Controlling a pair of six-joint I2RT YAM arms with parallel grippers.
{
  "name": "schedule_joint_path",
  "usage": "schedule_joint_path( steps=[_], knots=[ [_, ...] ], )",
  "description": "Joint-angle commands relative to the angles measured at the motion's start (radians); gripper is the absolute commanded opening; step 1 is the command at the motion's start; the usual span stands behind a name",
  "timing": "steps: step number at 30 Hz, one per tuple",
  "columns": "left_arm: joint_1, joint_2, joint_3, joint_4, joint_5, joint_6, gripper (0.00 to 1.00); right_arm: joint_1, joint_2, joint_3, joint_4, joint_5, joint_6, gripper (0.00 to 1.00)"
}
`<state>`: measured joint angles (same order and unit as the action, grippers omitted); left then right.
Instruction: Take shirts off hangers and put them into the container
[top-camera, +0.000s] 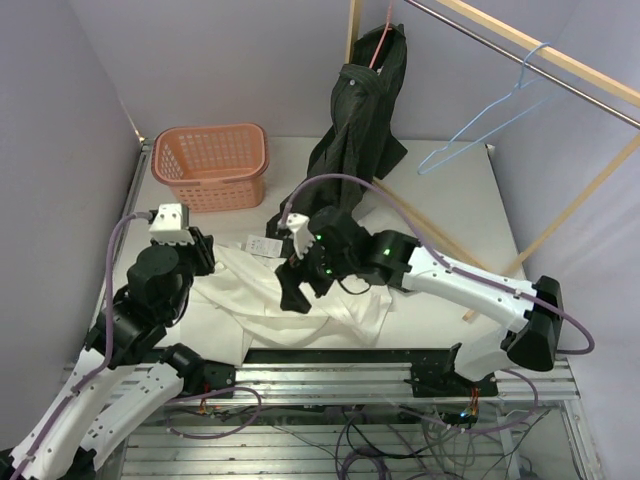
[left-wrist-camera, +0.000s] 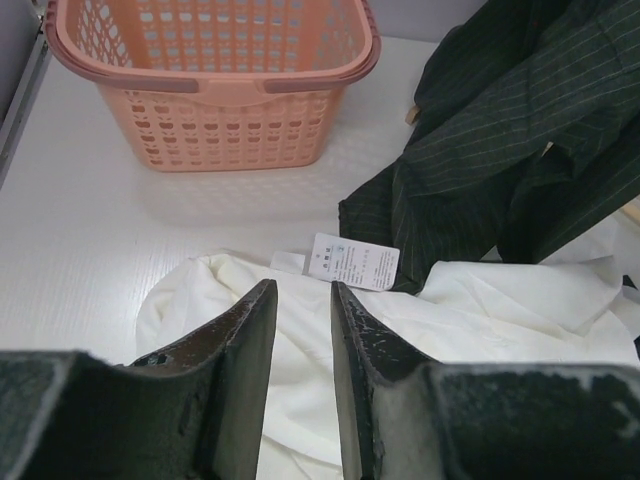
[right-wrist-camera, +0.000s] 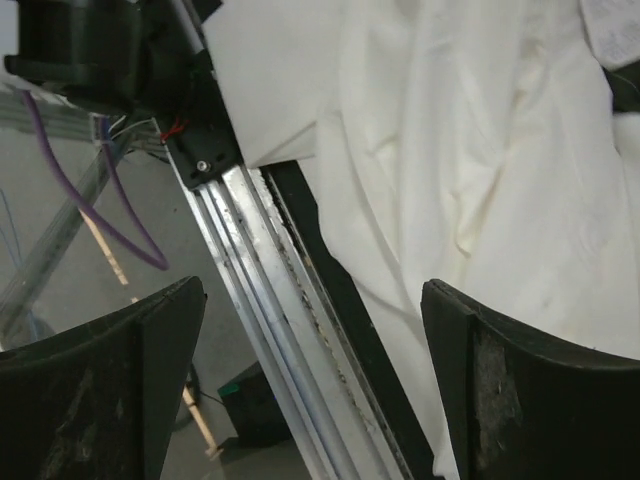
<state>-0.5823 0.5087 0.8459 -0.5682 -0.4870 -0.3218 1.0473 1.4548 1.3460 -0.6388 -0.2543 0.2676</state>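
Observation:
The white shirt (top-camera: 300, 305) lies crumpled on the table near its front edge, off any hanger. The dark pinstriped shirt (top-camera: 365, 110) hangs from the pink hanger (top-camera: 378, 45) on the rack, its tail resting on the table. The light blue hanger (top-camera: 490, 120) hangs bare on the rod. The salmon basket (top-camera: 210, 165) stands at the back left. My left gripper (left-wrist-camera: 302, 300) hovers over the white shirt (left-wrist-camera: 480, 310) with a narrow gap between its jaws and nothing in it. My right gripper (right-wrist-camera: 312, 290) is wide open above the shirt's near hem (right-wrist-camera: 480, 150).
A wooden rack with a metal rod (top-camera: 520, 55) stands at the back right, one pole slanting down to the table. A paper tag (left-wrist-camera: 352, 262) lies just beyond the white shirt's far edge. The aluminium rail (right-wrist-camera: 260, 290) marks the table's near edge. Walls close both sides.

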Motion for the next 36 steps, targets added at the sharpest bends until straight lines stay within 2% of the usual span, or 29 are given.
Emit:
schedule_joint_path(
  steps=[1,5,9,12,16,19,22,29,36],
  knots=[
    [0.001,0.025,0.008,-0.004,-0.013,-0.007,0.4,0.042,0.056,-0.028,0.123,0.012,-0.023,0.92],
    [0.001,0.015,0.003,0.004,0.008,-0.003,0.4,0.042,0.142,-0.082,0.175,0.062,-0.058,0.93],
    [0.001,0.004,-0.002,0.008,0.015,-0.004,0.43,0.034,0.212,-0.093,0.199,0.204,-0.051,0.92],
    [0.001,0.039,-0.044,0.087,0.171,0.033,0.67,0.021,0.173,-0.119,0.213,0.258,-0.006,0.9],
    [0.001,0.28,-0.001,0.06,0.422,0.044,0.74,-0.029,0.013,-0.187,0.184,0.309,0.055,0.91],
    [0.0,0.489,0.048,0.022,0.523,0.021,0.76,-0.054,-0.124,-0.229,0.105,0.337,0.067,0.91],
    [-0.002,0.635,0.09,0.012,0.607,-0.003,0.77,-0.057,-0.265,-0.28,0.054,0.372,0.097,0.9],
    [-0.004,0.727,0.071,0.044,0.61,-0.154,0.8,-0.056,-0.496,-0.393,0.014,0.406,0.161,0.89],
    [-0.031,0.595,-0.058,0.054,0.54,-0.394,0.82,-0.056,-0.591,-0.466,0.037,0.424,0.164,0.88]
  ],
)
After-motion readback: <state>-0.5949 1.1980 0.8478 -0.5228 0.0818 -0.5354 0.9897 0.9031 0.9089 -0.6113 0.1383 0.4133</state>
